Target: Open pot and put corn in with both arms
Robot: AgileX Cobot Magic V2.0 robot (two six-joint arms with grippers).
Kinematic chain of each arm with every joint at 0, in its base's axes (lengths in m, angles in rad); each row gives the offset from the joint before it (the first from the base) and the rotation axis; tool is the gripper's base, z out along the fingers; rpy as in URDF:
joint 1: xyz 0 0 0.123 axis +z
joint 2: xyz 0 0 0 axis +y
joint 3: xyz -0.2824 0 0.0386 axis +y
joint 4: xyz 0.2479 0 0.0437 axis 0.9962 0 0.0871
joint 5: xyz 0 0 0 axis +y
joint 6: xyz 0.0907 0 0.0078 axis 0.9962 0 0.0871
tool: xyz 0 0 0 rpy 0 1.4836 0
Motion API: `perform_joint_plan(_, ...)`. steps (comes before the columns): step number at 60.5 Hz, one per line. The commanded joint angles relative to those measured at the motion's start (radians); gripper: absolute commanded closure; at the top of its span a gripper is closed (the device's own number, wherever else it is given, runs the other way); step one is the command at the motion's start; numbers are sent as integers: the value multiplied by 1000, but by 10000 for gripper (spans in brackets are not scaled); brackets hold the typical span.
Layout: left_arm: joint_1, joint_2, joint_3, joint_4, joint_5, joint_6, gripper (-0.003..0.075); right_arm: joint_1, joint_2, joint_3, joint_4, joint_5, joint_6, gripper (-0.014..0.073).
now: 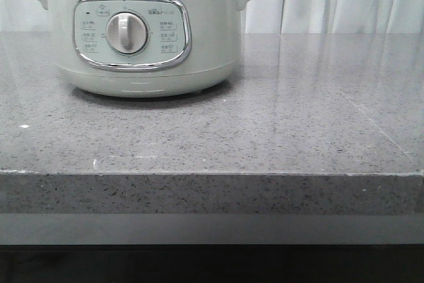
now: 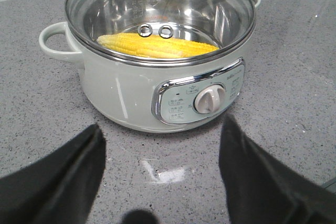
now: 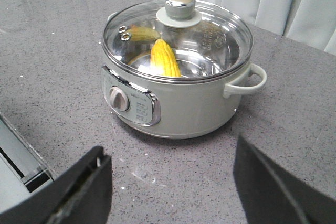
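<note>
I am looking at the pot (image 1: 139, 31) sitting toward the left of the grey counter (image 1: 265, 137) with its glass lid (image 3: 178, 38) seated and the corn (image 2: 157, 46) already lying inside on the steel floor, so I am judging the job all but finished. Both the left gripper (image 2: 163, 177) and the right gripper (image 3: 170, 190) are hanging spread wide and holding nothing, short of the pot (neither is showing in the front view). I am planning to retreat both arms straight away from the pot without clipping its side handles.
</note>
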Motion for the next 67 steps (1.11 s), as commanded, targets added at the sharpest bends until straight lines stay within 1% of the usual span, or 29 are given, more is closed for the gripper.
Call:
perform_joint_plan(1,-2,-1,-27,-6,-89,-1,384,-1,12,-25,7,-61,0,210)
perform_joint_plan(6,-2,-1,-27,-6,-95,-1,461,-1,19,-24,7,-51,0,348)
perform_joint_plan(13,-2,-1,-27,-6,-104,-1,575,-1,24,-24,7,-45,0,508)
perform_joint_plan(19,-2,-1,-27,-6,-106,-1,650,-1,24,-24,7,-38,0,600)
perform_joint_plan(24,-2,-1,-27,-6,-106,-1,703,-1,24,-24,7,-35,0,645)
perform_joint_plan(30,-2,-1,-27,-6,-106,-1,741,-1,24,-24,7,-34,0,662)
perform_joint_plan(67,-4,-3,-27,-6,-108,-1,741,-1,24,-24,7,-34,0,662)
